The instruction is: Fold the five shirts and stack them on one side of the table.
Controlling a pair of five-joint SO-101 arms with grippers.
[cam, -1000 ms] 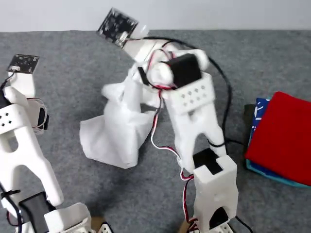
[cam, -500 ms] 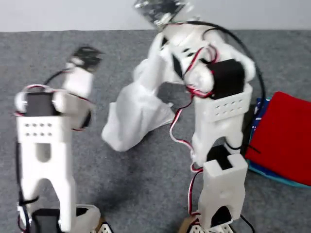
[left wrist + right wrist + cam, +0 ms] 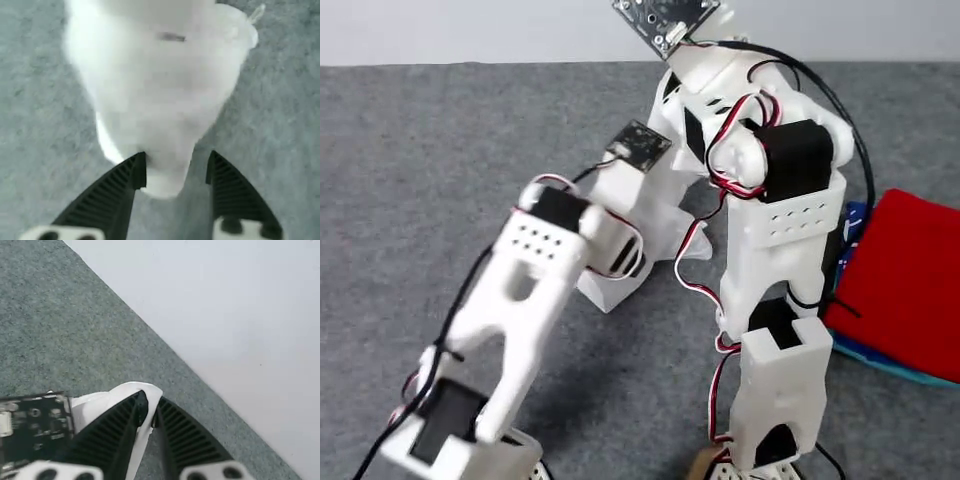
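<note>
Grey, fuzzy, carpet-like surface covers the table, lying flat. A plain pale wall runs along the table's far edge and meets it in a straight line. Light is soft and even, with faint shadows on the table.

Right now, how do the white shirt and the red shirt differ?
The white shirt hangs unfolded from the shut right gripper; the red shirt lies folded flat. The white shirt is held up over the middle of the table; the red shirt tops the stack at one side. Both are plain, single-coloured cloth.
</note>
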